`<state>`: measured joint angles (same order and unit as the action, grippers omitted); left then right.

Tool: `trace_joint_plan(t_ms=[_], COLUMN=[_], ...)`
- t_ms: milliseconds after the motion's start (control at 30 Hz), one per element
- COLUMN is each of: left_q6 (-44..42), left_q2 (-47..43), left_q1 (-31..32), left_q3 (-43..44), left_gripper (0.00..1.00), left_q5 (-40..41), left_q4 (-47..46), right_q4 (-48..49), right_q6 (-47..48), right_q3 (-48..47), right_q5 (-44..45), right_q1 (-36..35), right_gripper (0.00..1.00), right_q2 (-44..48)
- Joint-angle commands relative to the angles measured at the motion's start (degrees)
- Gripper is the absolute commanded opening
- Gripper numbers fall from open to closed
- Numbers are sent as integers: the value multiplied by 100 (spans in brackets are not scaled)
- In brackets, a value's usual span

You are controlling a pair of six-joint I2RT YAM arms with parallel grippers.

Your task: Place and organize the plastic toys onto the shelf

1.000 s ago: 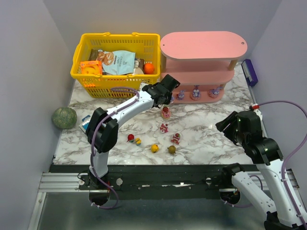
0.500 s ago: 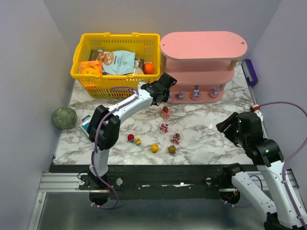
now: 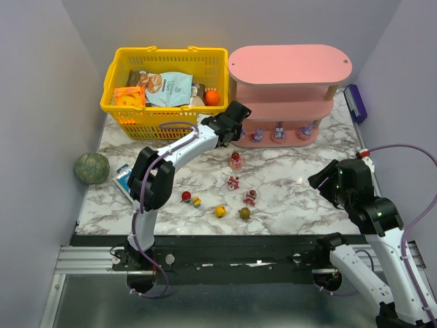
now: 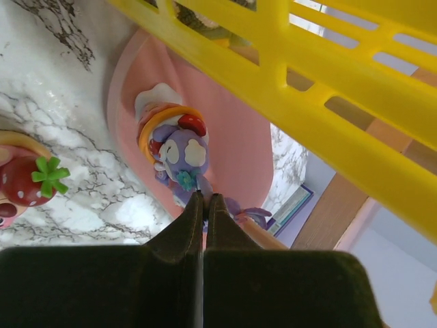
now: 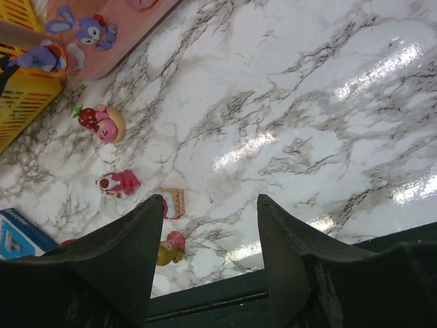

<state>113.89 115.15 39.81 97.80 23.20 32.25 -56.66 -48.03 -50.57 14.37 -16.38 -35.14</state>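
My right gripper point(image 5: 212, 203) hangs open and empty, well in front of the shelf point(image 3: 290, 65), toward its right end. To the left of this gripper, seven plastic toys point(image 3: 233, 182) lie loose on the glossy, marble-patterned table point(image 3: 307, 164). The olive ball point(image 3: 244, 213) is among the farthest from the shelf and the strawberry-topped figure point(image 3: 236, 160) is the nearest. At the shelf's left end my left gripper point(image 4: 205, 198) is closed with nothing between the fingers. Its tips are right at a purple bunny figure point(image 4: 181, 154) that stands on the bottom board. Three more purple figures point(image 3: 278, 131) stand along this board, so I judge about a third is done. The top board carries nothing, and the middle one I see only partly. The shelf is smooth pink with oval boards and light wooden posts, and the toys are small, rounded, shiny plastic.
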Motion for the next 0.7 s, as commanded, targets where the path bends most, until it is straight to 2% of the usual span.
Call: trace_joint_plan(t_ms=[0, 267, 333, 467, 667], left_q6=[1435, 1356, 1347, 1320, 1250], left_q2=[165, 183, 165, 139, 148], left_q1=[-44, -70, -70, -88, -88], left_q3=[134, 125, 134, 125, 117], left_gripper=[5, 20, 21, 31, 36], left_q5=[-61, -70, -44, -9, 44], left_q4=[-79, -175, -175, -236, -324], right_q4=[-143, -143, -143, -134, -126], right_q6=[-40, -57, -57, -66, -57], right_q3=[-41, -41, -50, -24, -15], right_q5=[198, 250, 250, 250, 242], right_q1=[39, 39, 39, 39, 39], right_gripper=[64, 64, 64, 64, 64], right_q2=[-55, -81, -81, -64, -72])
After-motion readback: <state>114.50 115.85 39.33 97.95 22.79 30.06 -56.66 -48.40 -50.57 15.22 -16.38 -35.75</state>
